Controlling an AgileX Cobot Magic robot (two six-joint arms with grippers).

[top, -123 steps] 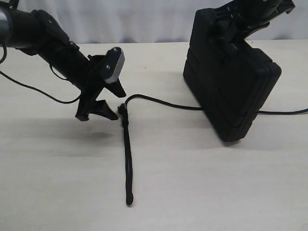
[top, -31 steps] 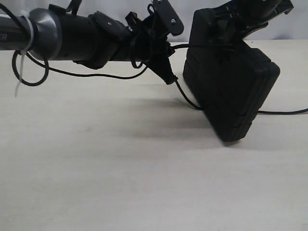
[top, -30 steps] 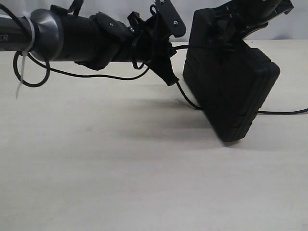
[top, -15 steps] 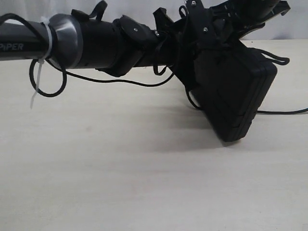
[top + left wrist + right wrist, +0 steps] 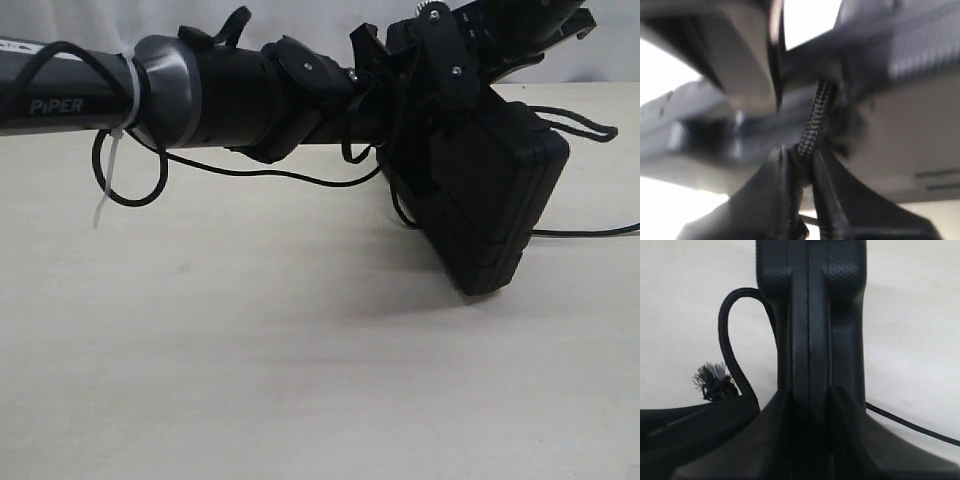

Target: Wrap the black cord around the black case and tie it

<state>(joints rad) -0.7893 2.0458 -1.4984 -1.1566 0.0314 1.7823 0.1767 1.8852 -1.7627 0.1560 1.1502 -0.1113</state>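
Beige tabletop (image 5: 250,380); "PiPER" on L arm (image 5: 230,95) by blk case (image 5: 490,200)

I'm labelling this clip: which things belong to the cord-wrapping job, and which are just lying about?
Job: black cord, black case, left gripper pinching the cord, right gripper clamping the case.
Just there: table, left arm's thin wire, white cable tie.

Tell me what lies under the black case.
The black cord runs in beneath the tilted black case, and a thin black line leaves its other side across the table; whatever lies directly underneath is hidden.
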